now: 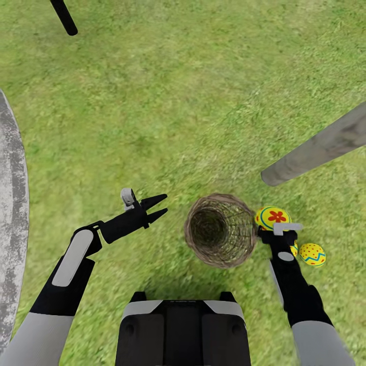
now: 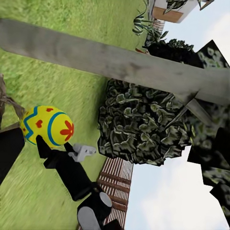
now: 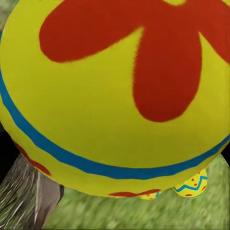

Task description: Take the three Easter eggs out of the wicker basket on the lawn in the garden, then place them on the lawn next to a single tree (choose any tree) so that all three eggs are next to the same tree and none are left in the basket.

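Three Easter eggs out of the basket, by the look of it. On the left, left hand (image 1: 155, 207) spread open, holding nothing, up over the lawn (image 1: 178, 101). In the middle, wicker basket (image 1: 195, 246) standing on the grass, looking empty inside. Just beside its right rim, right hand (image 1: 277, 231) pinching the flower egg (image 1: 273, 216). Further right, two more on the lawn: half-hidden egg (image 1: 294, 249) behind the hand, zigzag egg (image 1: 312, 254) next to it. Tree trunk (image 1: 317, 150) near, just past them. To do this well: go down slow, set the flower egg softly on the grass close to the other two, let go only once touching, so no rolling away
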Robot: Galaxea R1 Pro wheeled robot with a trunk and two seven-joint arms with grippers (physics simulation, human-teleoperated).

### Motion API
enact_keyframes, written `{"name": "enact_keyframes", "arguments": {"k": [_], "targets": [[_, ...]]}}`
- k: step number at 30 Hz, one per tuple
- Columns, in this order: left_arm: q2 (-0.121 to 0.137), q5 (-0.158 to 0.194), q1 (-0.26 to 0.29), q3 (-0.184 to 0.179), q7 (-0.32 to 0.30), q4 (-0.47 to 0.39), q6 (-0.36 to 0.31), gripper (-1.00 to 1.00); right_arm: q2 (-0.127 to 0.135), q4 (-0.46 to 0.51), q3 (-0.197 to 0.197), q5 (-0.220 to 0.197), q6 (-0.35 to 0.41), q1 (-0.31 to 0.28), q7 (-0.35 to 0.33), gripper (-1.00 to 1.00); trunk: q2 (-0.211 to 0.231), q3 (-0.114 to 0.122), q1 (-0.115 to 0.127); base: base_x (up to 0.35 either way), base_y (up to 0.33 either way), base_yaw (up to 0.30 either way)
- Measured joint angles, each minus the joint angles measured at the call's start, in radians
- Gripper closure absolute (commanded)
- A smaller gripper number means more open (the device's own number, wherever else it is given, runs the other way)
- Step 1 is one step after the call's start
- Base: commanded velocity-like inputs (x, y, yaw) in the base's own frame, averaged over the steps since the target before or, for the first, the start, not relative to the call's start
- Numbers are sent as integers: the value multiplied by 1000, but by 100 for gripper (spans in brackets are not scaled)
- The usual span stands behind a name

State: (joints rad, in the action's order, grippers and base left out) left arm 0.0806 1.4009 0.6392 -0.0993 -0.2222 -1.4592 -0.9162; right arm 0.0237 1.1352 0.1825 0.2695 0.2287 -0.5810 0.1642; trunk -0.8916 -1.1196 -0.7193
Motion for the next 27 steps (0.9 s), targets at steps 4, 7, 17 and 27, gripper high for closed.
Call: {"name": "enact_keyframes", "arguments": {"k": [4, 7, 17, 27], "targets": [[0, 0, 0, 1, 0, 0, 1, -100, 43, -24, 4, -4, 0, 0, -6, 100, 0, 0, 0, 0, 0, 0], [-1, 0, 0, -1, -3, 0, 3, -100, 65, -70, 7, -5, -1, 0, -10, 100, 0, 0, 0, 0, 0, 0], [-2, 2, -2, -1, -7, 0, 2, -100, 100, -136, 9, -5, -3, -3, -7, 100, 0, 0, 0, 0, -8, 0], [-3, 2, -1, -2, -8, 0, 3, -100, 97, -163, 5, 3, -10, -3, 0, 100, 0, 3, 0, 0, -45, -53]]}}
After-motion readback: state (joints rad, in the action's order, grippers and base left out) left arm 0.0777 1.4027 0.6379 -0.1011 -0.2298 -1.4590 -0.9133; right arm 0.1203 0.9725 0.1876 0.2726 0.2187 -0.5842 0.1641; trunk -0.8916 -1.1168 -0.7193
